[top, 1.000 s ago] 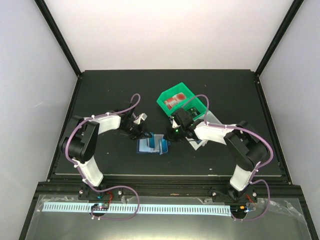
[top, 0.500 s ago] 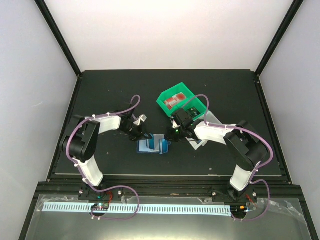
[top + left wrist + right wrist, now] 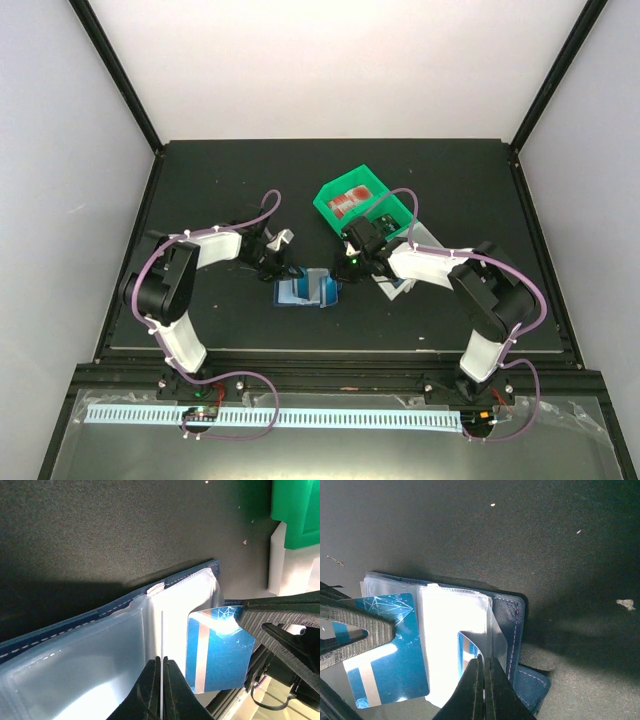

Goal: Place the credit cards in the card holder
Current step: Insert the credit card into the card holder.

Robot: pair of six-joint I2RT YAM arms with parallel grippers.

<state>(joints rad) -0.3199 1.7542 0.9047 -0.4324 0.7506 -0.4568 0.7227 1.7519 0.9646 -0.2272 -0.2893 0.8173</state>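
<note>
The card holder lies open on the black mat, navy outside with clear inner sleeves. My left gripper is shut on a thin credit card seen edge-on over the sleeves. In the right wrist view a blue credit card stands over the holder's far half with the left arm's finger across it. My right gripper is shut on the edge of a second blue credit card near the snap tab. A blue card shows beside the left jaws, the other arm's finger at its corner.
A green bin stands behind the right gripper with a red-and-white card inside. A white bin sits next to it, partly under the right arm. Both bins show at the right edge of the left wrist view.
</note>
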